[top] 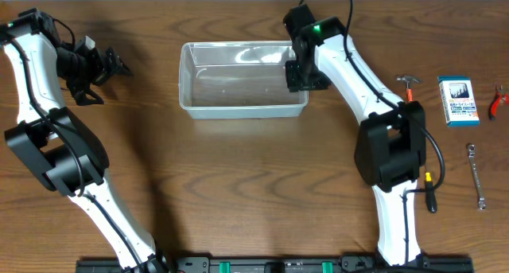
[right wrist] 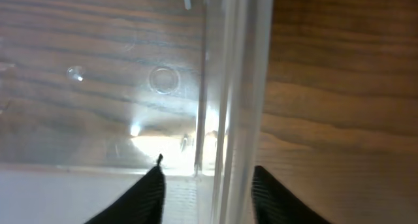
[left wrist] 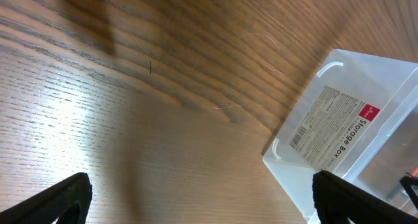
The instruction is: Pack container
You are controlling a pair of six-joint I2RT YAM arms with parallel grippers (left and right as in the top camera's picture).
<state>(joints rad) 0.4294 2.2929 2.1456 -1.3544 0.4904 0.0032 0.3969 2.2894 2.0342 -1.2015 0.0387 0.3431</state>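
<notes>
The container (top: 238, 110) is a clear plastic tub lying empty at the table's back centre. My right gripper (top: 301, 72) reaches down over its right wall. In the right wrist view the black fingers (right wrist: 147, 194) straddle that wall (right wrist: 238, 87), one inside the tub and one outside, with a gap showing on each side, so the gripper (right wrist: 208, 172) is open. My left gripper (top: 111, 66) hangs at the far left, apart from the tub. In the left wrist view it (left wrist: 200, 185) is wide open over bare wood, with the tub's labelled end (left wrist: 339, 126) at the right.
At the right of the table lie a small hammer (top: 409, 82), a blue box (top: 458, 101), red pliers (top: 499, 100) and a wrench (top: 475, 175). The right arm's base stands at the table's front edge.
</notes>
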